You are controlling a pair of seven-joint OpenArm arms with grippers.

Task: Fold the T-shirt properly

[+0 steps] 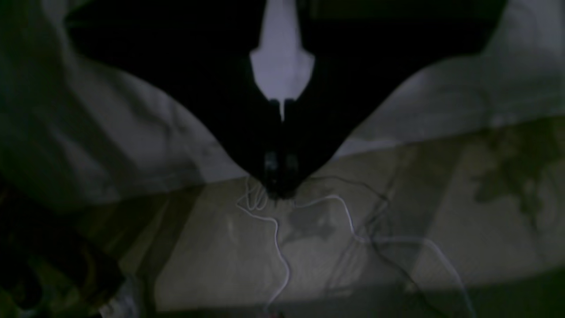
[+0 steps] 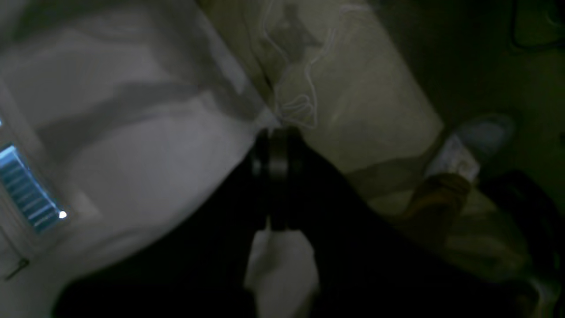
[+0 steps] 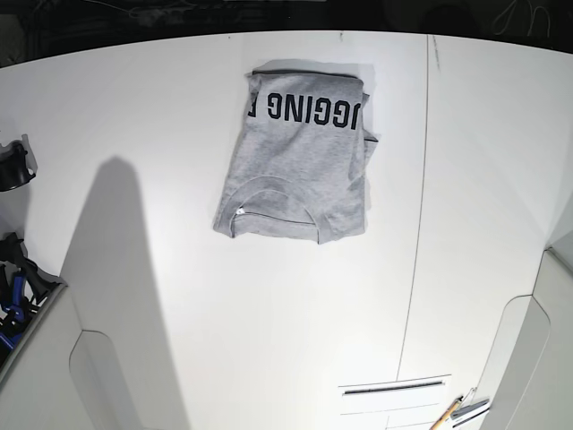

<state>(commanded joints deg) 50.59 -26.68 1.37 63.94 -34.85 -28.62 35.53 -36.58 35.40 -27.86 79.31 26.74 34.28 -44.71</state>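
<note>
The T-shirt (image 3: pixel 300 170) lies folded into a compact grey rectangle on the white table (image 3: pixel 161 116), far centre in the base view. Black lettering (image 3: pixel 309 109) shows on the shirt's front near its far end, and the ribbed neck (image 3: pixel 273 202) faces the near edge. Neither arm reaches over the table in the base view. In the dark left wrist view, my left gripper (image 1: pixel 280 187) hangs shut past the table's edge, above the floor. My right gripper (image 2: pixel 278 134) is likewise shut and holds nothing, beside the table's edge. The shirt is out of view in both wrist views.
A seam (image 3: pixel 421 179) runs front to back across the table, right of the shirt. A black part (image 3: pixel 13 166) and blue gear (image 3: pixel 11 300) sit at the left edge. A slot (image 3: pixel 394 388) and a small tool (image 3: pixel 450 413) lie front right. White cables (image 1: pixel 278 238) trail on the floor.
</note>
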